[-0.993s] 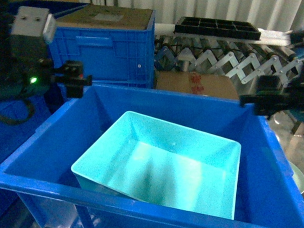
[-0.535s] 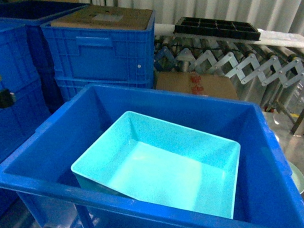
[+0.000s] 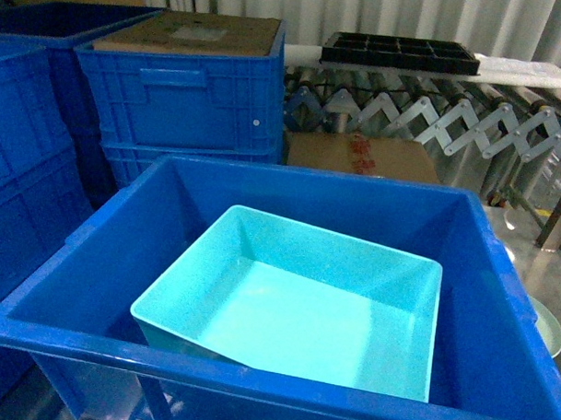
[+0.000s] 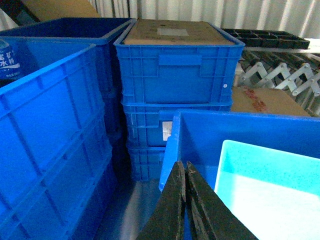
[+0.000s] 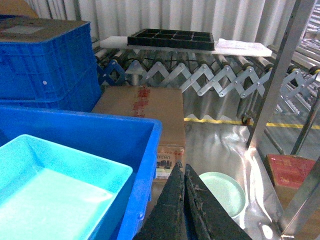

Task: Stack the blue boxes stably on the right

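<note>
Tub [image 3: 295, 312] inside crate [image 3: 481, 263], centre of head frame, tilted, near-left corner riding high. Left gripper [image 4: 185, 172] and right gripper [image 5: 183, 175] pinched closed, empty, outside crate walls. To finish: press raised corner flat; verify seating.
</note>
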You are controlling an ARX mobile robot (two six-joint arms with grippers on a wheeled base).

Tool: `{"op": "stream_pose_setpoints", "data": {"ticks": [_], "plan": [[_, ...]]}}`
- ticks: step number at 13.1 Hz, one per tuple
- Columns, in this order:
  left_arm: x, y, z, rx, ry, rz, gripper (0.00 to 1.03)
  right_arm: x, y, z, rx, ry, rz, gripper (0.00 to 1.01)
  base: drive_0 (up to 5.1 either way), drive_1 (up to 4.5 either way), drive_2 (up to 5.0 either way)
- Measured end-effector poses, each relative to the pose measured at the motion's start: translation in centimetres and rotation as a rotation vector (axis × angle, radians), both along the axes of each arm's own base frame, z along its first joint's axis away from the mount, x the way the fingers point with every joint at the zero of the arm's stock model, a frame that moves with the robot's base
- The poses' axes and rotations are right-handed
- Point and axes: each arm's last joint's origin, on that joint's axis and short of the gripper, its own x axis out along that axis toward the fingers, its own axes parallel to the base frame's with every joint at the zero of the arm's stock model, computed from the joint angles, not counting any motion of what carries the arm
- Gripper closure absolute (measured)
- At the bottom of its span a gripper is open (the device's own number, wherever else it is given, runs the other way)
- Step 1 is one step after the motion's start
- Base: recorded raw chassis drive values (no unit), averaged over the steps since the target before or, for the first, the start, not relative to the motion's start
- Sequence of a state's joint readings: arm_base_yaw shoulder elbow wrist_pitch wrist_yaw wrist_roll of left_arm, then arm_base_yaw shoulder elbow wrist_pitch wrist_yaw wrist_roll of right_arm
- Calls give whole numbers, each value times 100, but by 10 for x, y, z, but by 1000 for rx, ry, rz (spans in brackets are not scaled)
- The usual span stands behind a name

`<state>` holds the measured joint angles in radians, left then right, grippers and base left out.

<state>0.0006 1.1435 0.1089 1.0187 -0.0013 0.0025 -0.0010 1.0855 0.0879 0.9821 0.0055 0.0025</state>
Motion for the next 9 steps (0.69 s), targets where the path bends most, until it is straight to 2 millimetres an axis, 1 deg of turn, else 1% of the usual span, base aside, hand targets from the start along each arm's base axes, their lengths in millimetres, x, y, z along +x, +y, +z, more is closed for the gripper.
{"op": "stream_pose_setpoints", "data": {"ticks": [1,4,7,9], "plan": [[-9,0,-1,0,7,0,101,-7,0,-1,0,6,2,99,0,0,0],[-26,0,1,0,-1,0,101,-24,0,1,0,-2,3,99,0,0,0],[-40,0,1,0,-2,0,101,-36,0,3,0,-10,3,99,0,0,0],[-47,0,5,0,-14,0,101,-42,0,6,0,-18,3,99,0,0,0]]}}
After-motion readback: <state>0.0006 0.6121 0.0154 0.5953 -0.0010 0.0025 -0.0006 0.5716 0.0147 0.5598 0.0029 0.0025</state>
